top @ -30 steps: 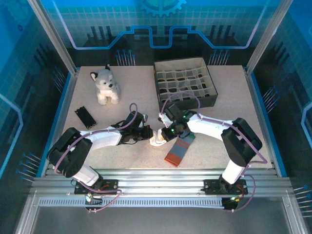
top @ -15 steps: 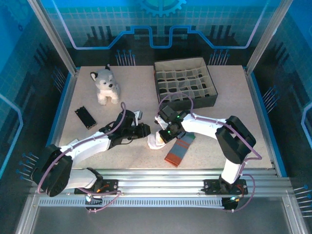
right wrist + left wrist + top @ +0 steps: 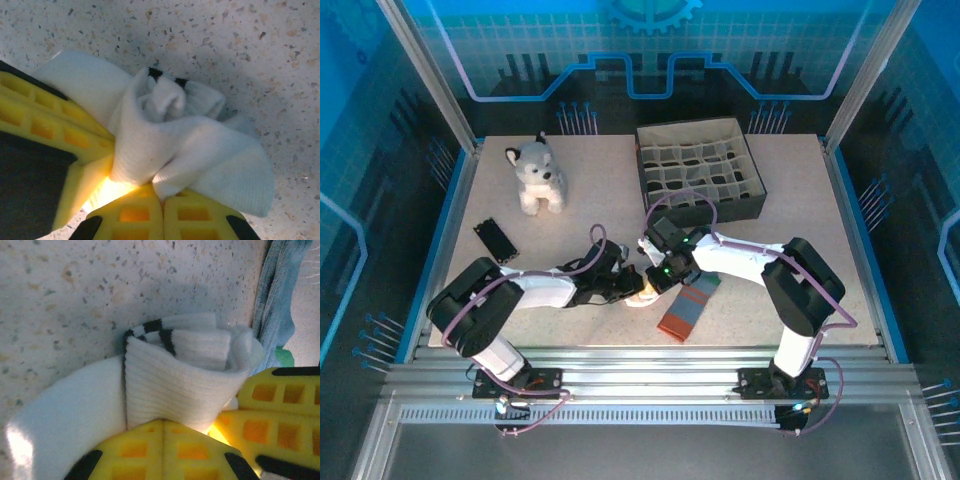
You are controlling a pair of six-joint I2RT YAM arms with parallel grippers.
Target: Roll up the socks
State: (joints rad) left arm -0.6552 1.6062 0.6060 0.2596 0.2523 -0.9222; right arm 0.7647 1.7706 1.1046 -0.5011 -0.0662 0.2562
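Top external view: both arms reach in from the near edge of the table (image 3: 795, 210) and meet a little nearer than its middle. The left gripper (image 3: 625, 288) and the right gripper (image 3: 653, 283) come nose to nose there. The white sock (image 3: 638, 297) sits between them as a small bunched lump on the table.

The grey-blue sock (image 3: 687, 308) lies flat just to the right of that lump. Its orange-red cuff (image 3: 672, 328) points at the near edge. The right arm crosses over its far end.

Left wrist view: the left gripper's yellow fingers (image 3: 135, 455) are pressed together and pinch the white sock. The sock is folded over on itself. Its dark stripes (image 3: 155, 329) peek out at the far side of the fold. The right gripper's yellow fingers (image 3: 280, 405) touch the sock from the right. The grey-blue sock runs along the right side, with a bit of green toe (image 3: 284, 357) showing.

Right wrist view: the right gripper's yellow fingers (image 3: 195, 220) are squeezed together too. A flap of the white sock comes out from between them. The sock is crumpled here, and the left gripper's fingers (image 3: 50, 115) press on it from the left.

A husky toy (image 3: 537, 177) sits near the far left corner. A dark box (image 3: 700, 180) with many small pockets stands by the far edge. A small black thing (image 3: 494, 240) lies near the left edge.
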